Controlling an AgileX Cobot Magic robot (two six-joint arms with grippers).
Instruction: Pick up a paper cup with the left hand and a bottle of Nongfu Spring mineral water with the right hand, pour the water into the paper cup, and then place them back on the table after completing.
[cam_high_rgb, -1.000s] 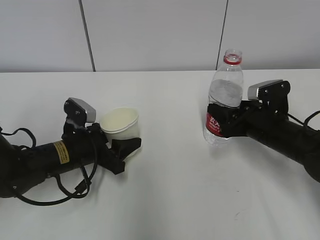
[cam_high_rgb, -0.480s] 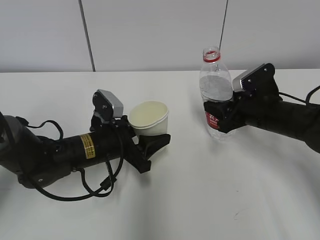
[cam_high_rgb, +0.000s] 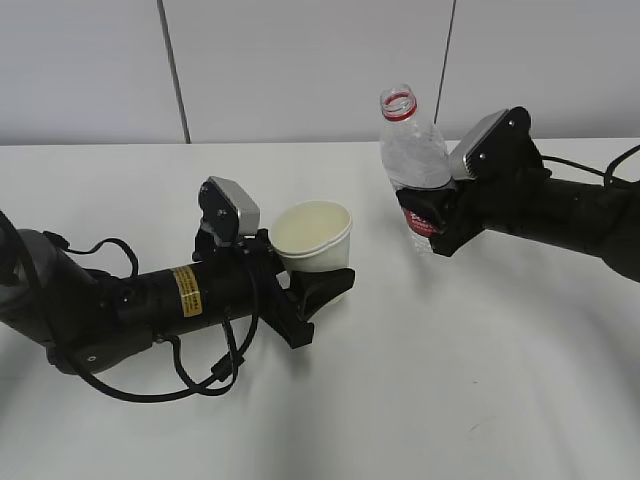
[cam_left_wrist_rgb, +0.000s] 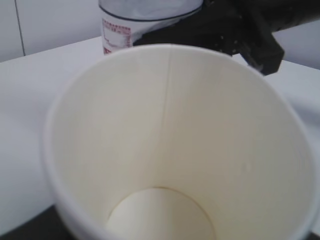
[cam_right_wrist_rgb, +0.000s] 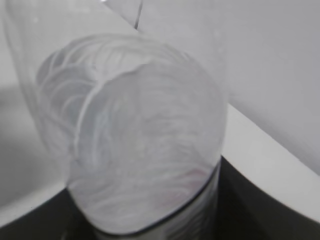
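From the exterior view, the left gripper (cam_high_rgb: 318, 290) clasps the paper cup (cam_high_rgb: 312, 237) around its lower wall, mouth up, and the right gripper (cam_high_rgb: 425, 212) is clamped on the labelled waist of the uncapped bottle (cam_high_rgb: 413, 168), which leans neck-first toward the cup; both appear raised off the table (cam_high_rgb: 480, 380). I judge this the lining-up step just before pouring: next the bottle mouth must come over the cup's rim and tip further. Bare tabletop lies on all sides, with the wall well behind. The left wrist view looks into the empty cup (cam_left_wrist_rgb: 175, 145), the bottle's label (cam_left_wrist_rgb: 117, 37) just beyond its far rim. The right wrist view is filled by the bottle's clear shoulder (cam_right_wrist_rgb: 140, 145), dark fingers at the bottom on both sides.
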